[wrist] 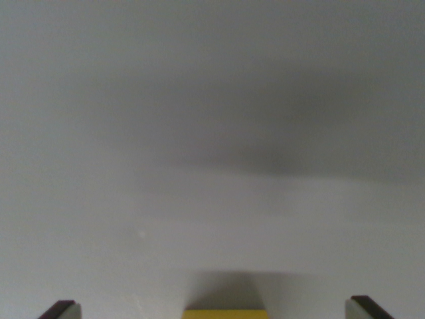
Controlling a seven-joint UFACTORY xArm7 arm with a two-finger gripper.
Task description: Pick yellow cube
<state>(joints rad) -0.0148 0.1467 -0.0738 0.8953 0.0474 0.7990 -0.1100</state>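
A pale grey tabletop fills nearly the whole wrist view, plain and slightly blurred. A broad soft shadow darkens its upper middle and right part, deepest a little right of centre, and the surface grows lighter toward the bottom. 1 tiny pale speck sits on the surface left of centre; what it is cannot be told.

Next in size is the yellow cube, of which only a thin strip of the top shows, cut off by the bottom edge of the picture just right of its middle. A grey shadow rises from the cube onto the tabletop directly above it, narrowing slightly as it goes up. How the cube rests on the surface is hidden below the frame.

Smallest are the 2 fingertips of the gripper. 1 dark tip with a lighter inner face pokes up at the wrist view's left bottom corner, the other at the wrist view's right bottom corner. The jaws stand spread wide, well apart from each other, and the cube lies between them, touching neither; bare tabletop shows on both sides of it, with a somewhat wider gap on the left.

No container appears anywhere in the view.
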